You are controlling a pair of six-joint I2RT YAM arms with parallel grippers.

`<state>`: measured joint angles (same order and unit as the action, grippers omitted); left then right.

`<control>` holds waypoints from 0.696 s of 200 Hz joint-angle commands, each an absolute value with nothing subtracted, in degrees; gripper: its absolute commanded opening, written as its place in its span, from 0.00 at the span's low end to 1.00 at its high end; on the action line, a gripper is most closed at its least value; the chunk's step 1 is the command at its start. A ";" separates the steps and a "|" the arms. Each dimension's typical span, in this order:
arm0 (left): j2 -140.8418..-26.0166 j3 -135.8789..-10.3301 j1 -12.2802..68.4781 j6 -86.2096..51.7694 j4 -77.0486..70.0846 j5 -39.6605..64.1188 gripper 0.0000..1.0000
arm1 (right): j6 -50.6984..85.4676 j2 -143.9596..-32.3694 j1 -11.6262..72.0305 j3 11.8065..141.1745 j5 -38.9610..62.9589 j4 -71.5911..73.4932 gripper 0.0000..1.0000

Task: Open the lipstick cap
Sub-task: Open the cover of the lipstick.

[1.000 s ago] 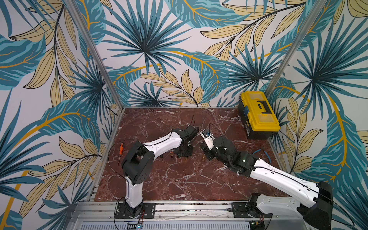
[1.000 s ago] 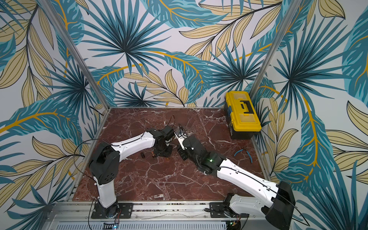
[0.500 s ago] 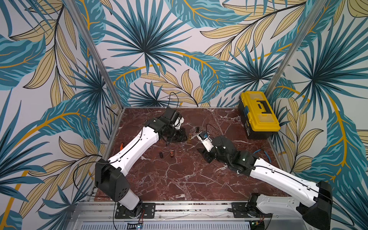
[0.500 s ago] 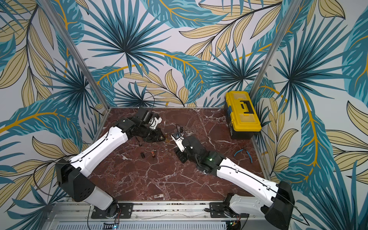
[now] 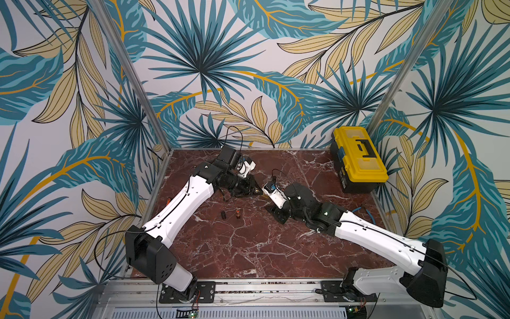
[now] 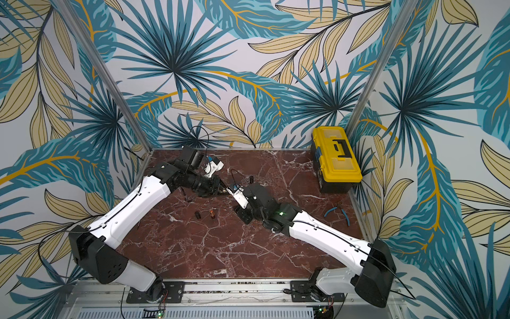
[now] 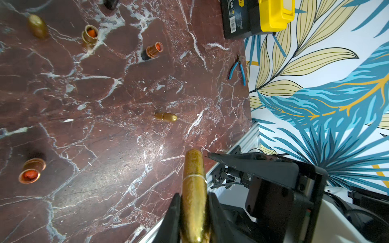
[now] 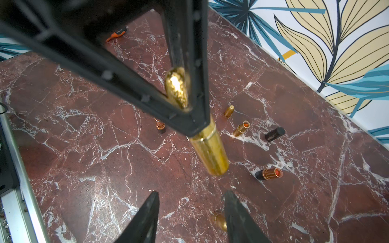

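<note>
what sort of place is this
Probably a robot lab's enclosed test booth, not a home: two arms bolted to an aluminium rail, leaf-print panels boxing in a marble-look tabletop, a yellow toolbox in the corner.

A red-brown marble counter (image 5: pixel 248 248), veined in white, carries a scatter of small items. A black toolbox (image 5: pixel 358 158) with a yellow lid stands in the far right corner. Blue-handled pliers (image 6: pixel 338 211) lie near the right edge and an orange-handled tool (image 5: pixel 167 200) lies at the left edge. Near the middle, a small black cylinder (image 5: pixel 223 215) sits just beside an uncapped copper lipstick (image 5: pixel 238 213). The wrist views show further pieces lying apart on the marble, including an uncapped gold lipstick (image 7: pixel 90 35) and loose gold caps (image 7: pixel 165 117).
</note>
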<state>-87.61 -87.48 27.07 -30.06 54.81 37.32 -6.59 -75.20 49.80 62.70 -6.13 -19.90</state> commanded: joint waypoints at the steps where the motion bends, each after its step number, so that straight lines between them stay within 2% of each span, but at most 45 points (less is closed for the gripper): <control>1: -84.90 -87.04 26.54 -30.38 54.76 40.80 0.20 | -8.86 -76.71 49.54 64.33 -5.57 -19.36 0.50; 43: -84.18 -85.71 26.29 -30.63 54.85 40.91 0.17 | -9.65 -78.88 48.35 64.94 -3.79 -17.00 0.43; 139: -85.19 -84.45 26.02 -30.22 55.02 41.77 0.13 | -11.37 -80.00 48.08 66.46 -0.98 -16.88 0.33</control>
